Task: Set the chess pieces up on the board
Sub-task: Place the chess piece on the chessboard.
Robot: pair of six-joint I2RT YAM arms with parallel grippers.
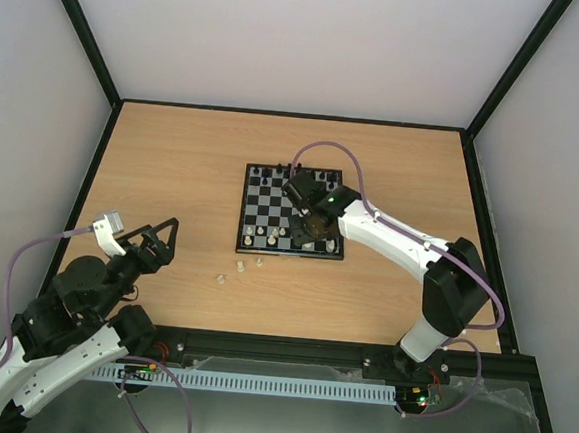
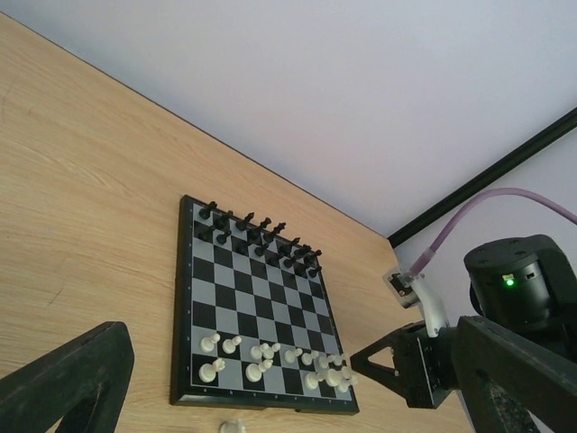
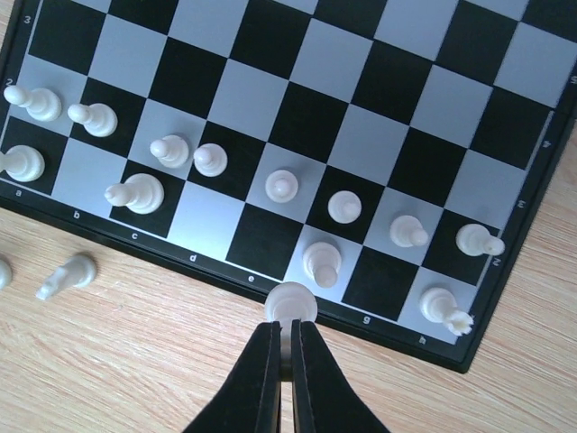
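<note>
The board (image 1: 242, 209) lies mid-table, and its black and pale squares (image 3: 270, 108) fill the right wrist view. Several whitish chess pieces (image 3: 279, 185) stand on its two nearest rows. My right gripper (image 3: 289, 332) is shut on one more white chess piece (image 3: 294, 301), which hangs over the board's near border by the e and f files. That gripper (image 1: 309, 224) sits over the board's near right part. Far to the left of the board, my left gripper (image 1: 162, 237) stands open, with nothing between its fingers (image 2: 81, 379). The board (image 2: 185, 298) also shows in the left wrist view.
Tiny black figures (image 2: 261, 236) line the board's far rows. Three loose white pieces (image 1: 237, 269) lie on the wooden table just in front of the board's left corner, one of them on its side (image 3: 65, 275). Black frame rails and pale walls enclose the table.
</note>
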